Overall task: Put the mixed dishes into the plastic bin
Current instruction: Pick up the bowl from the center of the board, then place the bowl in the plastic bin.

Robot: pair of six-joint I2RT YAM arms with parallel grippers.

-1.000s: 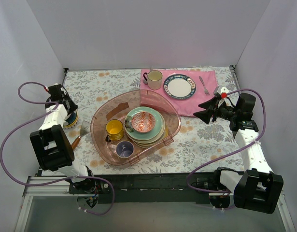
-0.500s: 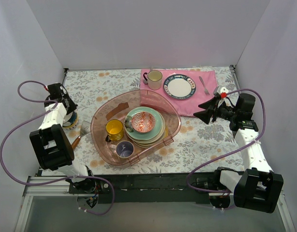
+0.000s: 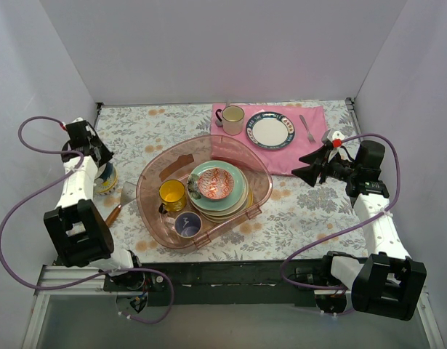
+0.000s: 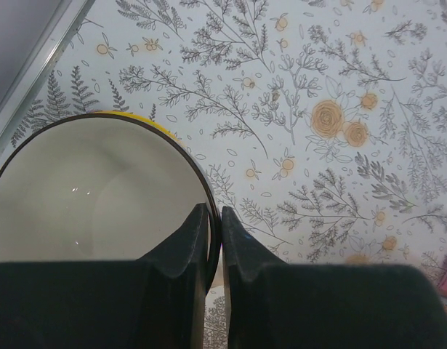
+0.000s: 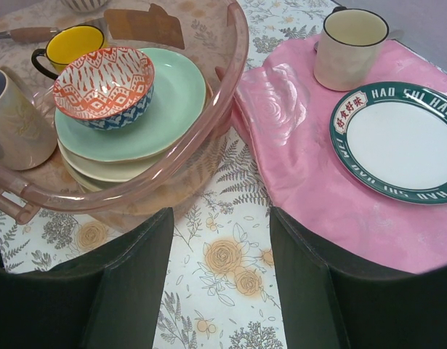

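- The left gripper (image 4: 214, 211) is at the far left of the table (image 3: 296, 211). Its fingers are almost together and pinch the rim of a dark-rimmed bowl (image 4: 85, 196), with one finger inside the bowl and one outside.
- This bowl is held above the table, well to the left of the plastic bin (image 3: 147, 174) and outside it.
- In the middle, the bin holds the yellow mug (image 3: 171, 193) on its left side, and the grey mug (image 3: 187, 224) near it at the near edge.
- On the right side of the bin the small red-and-blue patterned bowl (image 3: 216, 182) sits on the large mint-green plate (image 3: 236, 190). This plate lies on the cream plates (image 5: 99, 169), of which only the edges show.
- Further right and far, the pink cloth (image 3: 310, 149) carries a cream mug (image 3: 232, 118) and a blue-rimmed white plate (image 3: 270, 131).
- The right gripper (image 5: 219, 218) hangs above the table to the right of the bin, with its jaws wide apart and nothing between them.
- I judge that the step in hand is picking up the bowl on the left, perhaps the last dish to go in.
- The next move calls for lifting it clear, carrying it right over the rim, and setting it in the bare far-left part of the bin. The hold is only on the thin rim, so the bowl may tilt.
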